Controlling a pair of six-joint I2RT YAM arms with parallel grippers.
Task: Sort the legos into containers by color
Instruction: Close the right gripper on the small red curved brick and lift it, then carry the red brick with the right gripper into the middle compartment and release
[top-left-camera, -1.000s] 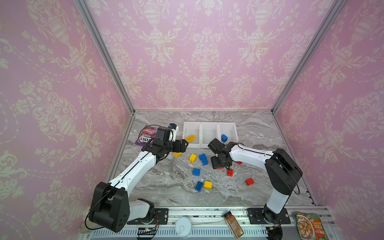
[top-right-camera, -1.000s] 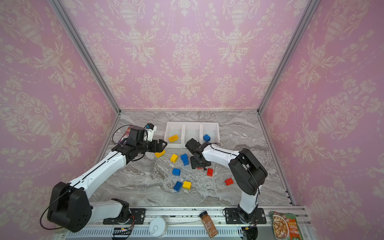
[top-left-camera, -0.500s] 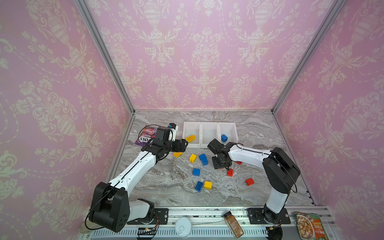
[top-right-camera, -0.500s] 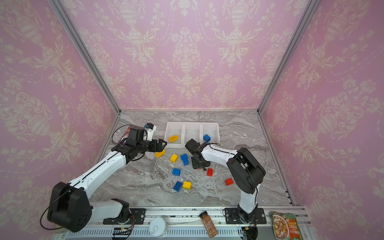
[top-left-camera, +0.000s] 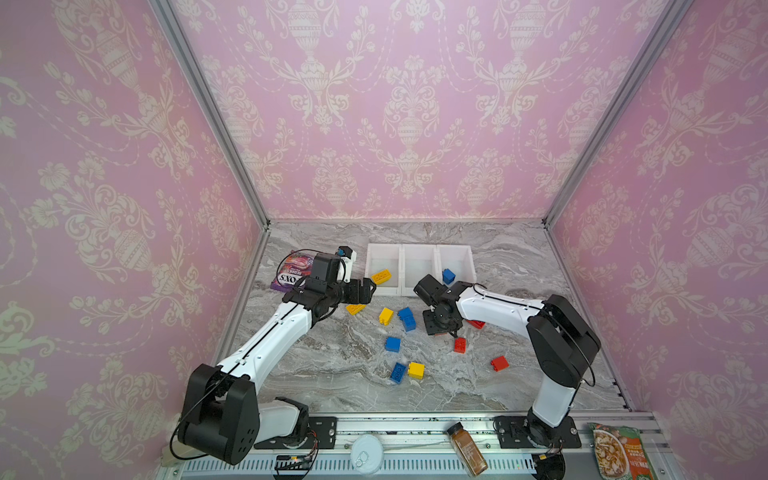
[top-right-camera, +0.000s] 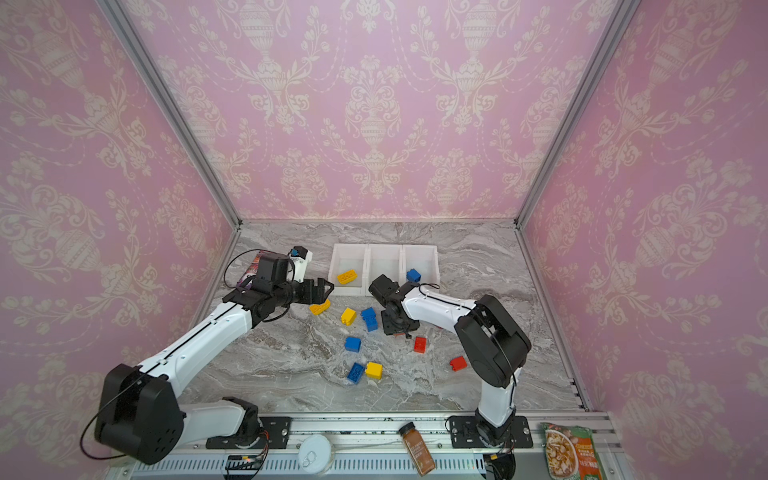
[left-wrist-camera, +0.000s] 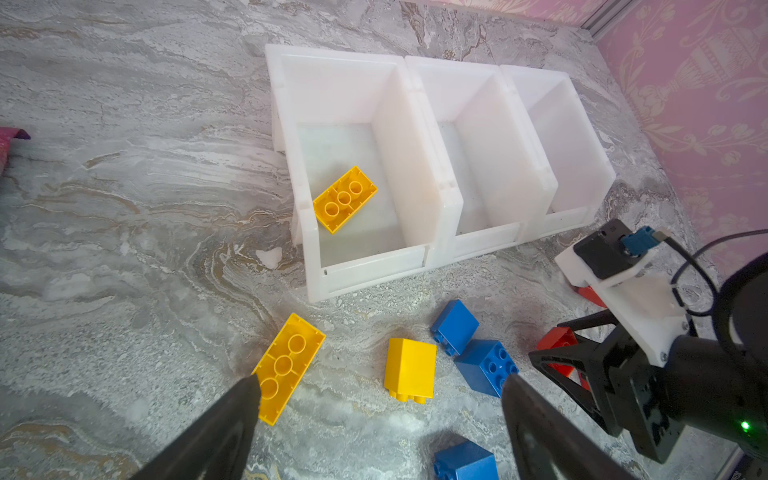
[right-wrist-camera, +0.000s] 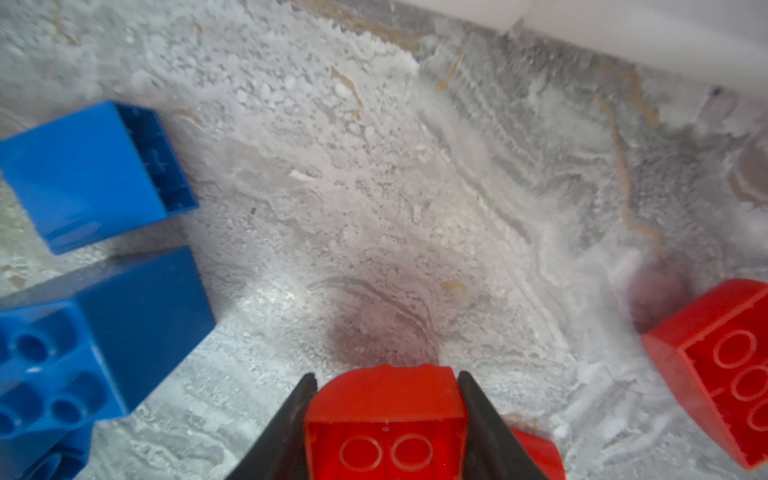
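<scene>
Just in front of the containers (left-wrist-camera: 415, 137), the right claw (right-wrist-camera: 384, 386) grips a red lego (right-wrist-camera: 384, 436); the left claw (left-wrist-camera: 380, 380) stands wide open near their end bin holding a yellow lego (left-wrist-camera: 345, 199)

L arm (top-left-camera: 266, 345) & R arm (top-left-camera: 494, 305): smooth white link shells w/ thin black seam lines, chunky black joint housings (top-left-camera: 220, 411), flat black base plates (top-left-camera: 511, 432). Thin black cable (top-right-camera: 83, 436) loops off the L shoulder joint; another runs along the R arm. Each wrist has a white cam mount (left-wrist-camera: 636, 299) w/ small screws, black cam (left-wrist-camera: 602, 253), blue plug (left-wrist-camera: 642, 241). Green LED (left-wrist-camera: 745, 425) on the R wrist body. L fingers (left-wrist-camera: 216, 432) & R fingers (right-wrist-camera: 282, 436): black, tapered.
</scene>
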